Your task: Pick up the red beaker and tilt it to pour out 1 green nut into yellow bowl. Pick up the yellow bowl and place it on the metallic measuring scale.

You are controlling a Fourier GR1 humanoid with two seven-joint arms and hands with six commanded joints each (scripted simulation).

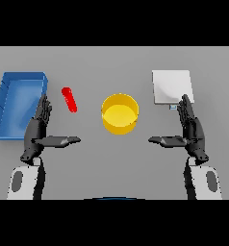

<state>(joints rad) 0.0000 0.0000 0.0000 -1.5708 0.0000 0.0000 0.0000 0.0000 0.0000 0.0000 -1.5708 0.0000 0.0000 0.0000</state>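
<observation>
ok, both hands, left & right, fingers straight, holding nothing; red beaker left of yellow bowl.

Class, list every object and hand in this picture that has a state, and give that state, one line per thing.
Red beaker: standing upright on the table, not held.
Yellow bowl: upright on the table, nothing visible inside.
Metallic measuring scale: nothing on it.
Blue bin: open-topped, nothing visible inside.
Left hand: open, holding nothing.
Right hand: open, holding nothing.
</observation>
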